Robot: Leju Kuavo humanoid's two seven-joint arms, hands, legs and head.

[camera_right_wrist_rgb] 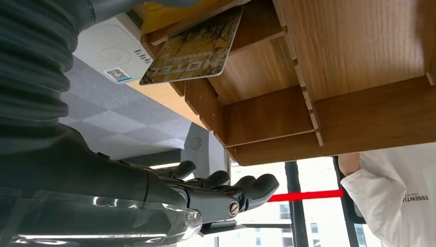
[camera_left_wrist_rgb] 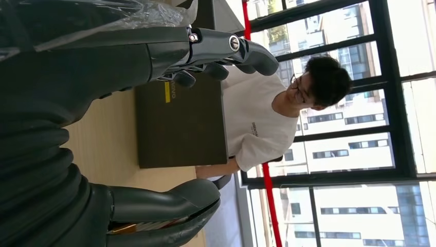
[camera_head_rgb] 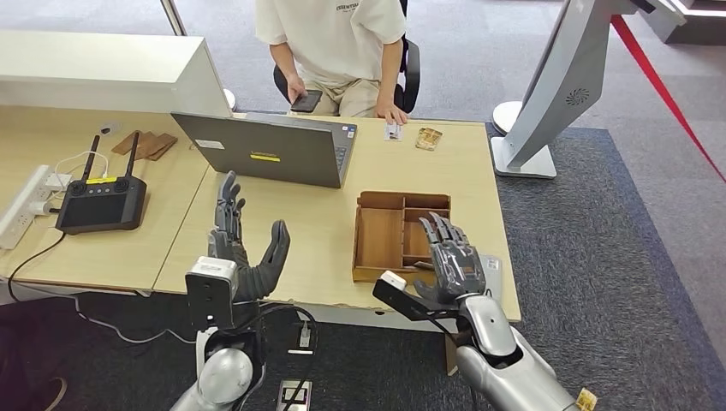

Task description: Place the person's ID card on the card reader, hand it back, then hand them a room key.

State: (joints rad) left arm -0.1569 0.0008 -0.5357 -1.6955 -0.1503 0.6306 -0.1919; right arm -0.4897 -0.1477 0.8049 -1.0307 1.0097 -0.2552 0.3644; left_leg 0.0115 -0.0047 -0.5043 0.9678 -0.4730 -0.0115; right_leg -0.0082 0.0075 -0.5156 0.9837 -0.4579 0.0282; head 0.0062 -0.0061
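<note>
A small white ID card point(camera_head_rgb: 393, 131) lies at the desk's far edge, right by the seated person's hand point(camera_head_rgb: 395, 114). Beside it is a yellowish card point(camera_head_rgb: 428, 138). A wooden tray point(camera_head_rgb: 381, 237) with compartments stands near the front right; a yellow hotel key card point(camera_right_wrist_rgb: 193, 49) leans in one compartment. The white card reader point(camera_head_rgb: 491, 265) point(camera_right_wrist_rgb: 110, 51) sits just right of the tray, partly hidden. My right hand point(camera_head_rgb: 452, 255) point(camera_right_wrist_rgb: 226, 188) hovers open over the tray's near right corner. My left hand point(camera_head_rgb: 244, 248) point(camera_left_wrist_rgb: 169, 198) is raised open in front of the laptop point(camera_head_rgb: 274, 147), holding nothing.
The person point(camera_head_rgb: 338, 43) point(camera_left_wrist_rgb: 267, 123) sits across the desk with a phone point(camera_head_rgb: 306, 101) in the other hand. A black controller point(camera_head_rgb: 101, 203), a power strip point(camera_head_rgb: 26, 205) and brown pieces point(camera_head_rgb: 145, 144) lie at the left. A grey kiosk stand point(camera_head_rgb: 556, 94) rises beyond the desk's right end.
</note>
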